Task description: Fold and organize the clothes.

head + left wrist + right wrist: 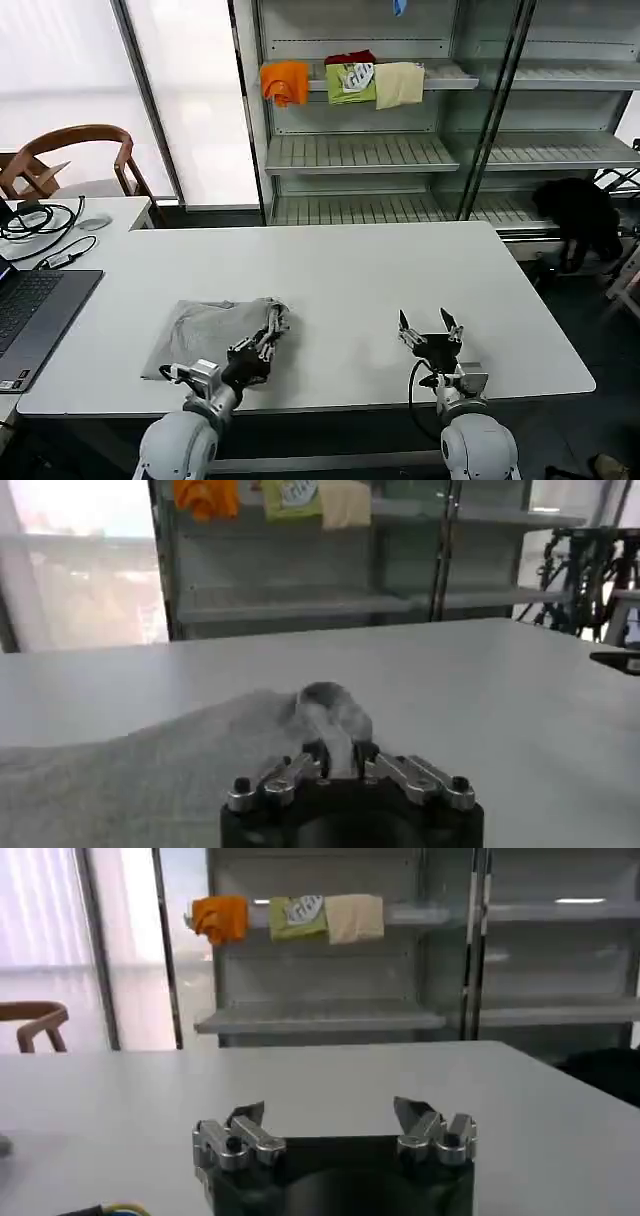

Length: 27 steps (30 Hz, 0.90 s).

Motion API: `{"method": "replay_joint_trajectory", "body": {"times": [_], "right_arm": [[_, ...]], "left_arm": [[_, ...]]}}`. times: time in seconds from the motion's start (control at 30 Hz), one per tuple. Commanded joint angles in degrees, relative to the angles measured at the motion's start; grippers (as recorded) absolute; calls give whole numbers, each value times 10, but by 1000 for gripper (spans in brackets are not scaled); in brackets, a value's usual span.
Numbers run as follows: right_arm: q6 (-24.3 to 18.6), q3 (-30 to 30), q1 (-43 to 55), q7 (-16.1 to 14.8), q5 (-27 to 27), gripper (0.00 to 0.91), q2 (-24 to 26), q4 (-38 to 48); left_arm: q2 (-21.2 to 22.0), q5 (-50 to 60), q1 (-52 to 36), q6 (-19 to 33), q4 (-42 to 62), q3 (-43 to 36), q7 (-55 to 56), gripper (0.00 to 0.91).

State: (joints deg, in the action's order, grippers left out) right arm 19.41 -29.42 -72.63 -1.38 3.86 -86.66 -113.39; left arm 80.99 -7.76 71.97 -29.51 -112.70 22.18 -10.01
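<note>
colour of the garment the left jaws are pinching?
Light grey shirt, plain where visible; clearest in the head view, bunched at the left gripper.

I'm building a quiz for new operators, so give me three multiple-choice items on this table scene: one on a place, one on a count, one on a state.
1. Where does the grey shirt lie?
A. on the table's near left part
B. on a shelf
C. on the chair

2. How many folded garments hang along the upper shelf's edge?
A. one
B. two
C. four

3. How is the right hand?
A. shut on the shirt
B. open over bare table
C. shut on a cable

Answers:
1 A, the head view shows it before the robot's left arm.
2 C, orange, red, green and cream ones show.
3 B, its fingers stand apart, holding nothing; the left hand pinches the shirt's bunched edge.
</note>
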Motion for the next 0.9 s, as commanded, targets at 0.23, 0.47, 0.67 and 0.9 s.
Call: {"method": "replay_joint_trajectory", "body": {"times": [0.23, 0.47, 0.67, 0.9], "right_arm": [[4, 0, -6, 0, -11, 907, -2, -16], [7, -3, -9, 0, -10, 907, 4, -18], [6, 4, -6, 0, -11, 907, 3, -12], [7, 5, -6, 0, -15, 907, 3, -13]], "left_arm": [[-4, -65, 25, 41, -100, 102, 6, 907], [-114, -69, 25, 64, 5, 305, -56, 907], [-136, -65, 10, 63, 62, 304, -61, 907], [-115, -63, 7, 61, 91, 268, -67, 907]]}}
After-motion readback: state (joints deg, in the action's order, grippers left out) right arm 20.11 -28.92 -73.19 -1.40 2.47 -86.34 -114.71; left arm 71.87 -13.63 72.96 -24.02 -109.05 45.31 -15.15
